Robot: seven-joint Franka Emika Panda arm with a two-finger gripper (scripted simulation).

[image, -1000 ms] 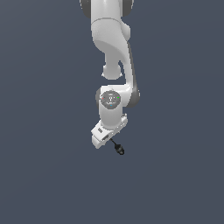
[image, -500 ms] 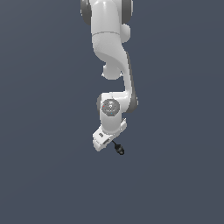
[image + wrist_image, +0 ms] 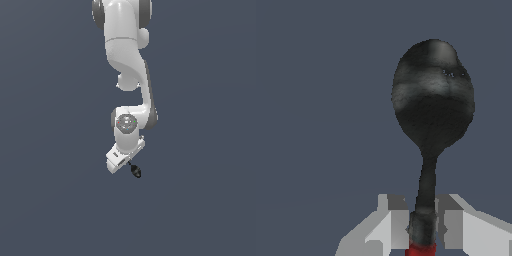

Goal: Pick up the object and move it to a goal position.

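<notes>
In the wrist view the end effector [image 3: 423, 225] has its two grey fingers [image 3: 398, 222] clamped on the thin black shaft of the object [image 3: 432, 105], with a sliver of red handle showing just behind the grip and the rounded black knob jutting out ahead. In the exterior view the object [image 3: 135, 170] still lies at the end effector [image 3: 129, 164] below the white arm [image 3: 125, 60], on a plain grey ground with no counter edge or goal marker visible. The grip has only just closed and the lift and carry are yet to begin; the next move calls for a steady lift without loosening the grip, though where the goal lies cannot be told.
</notes>
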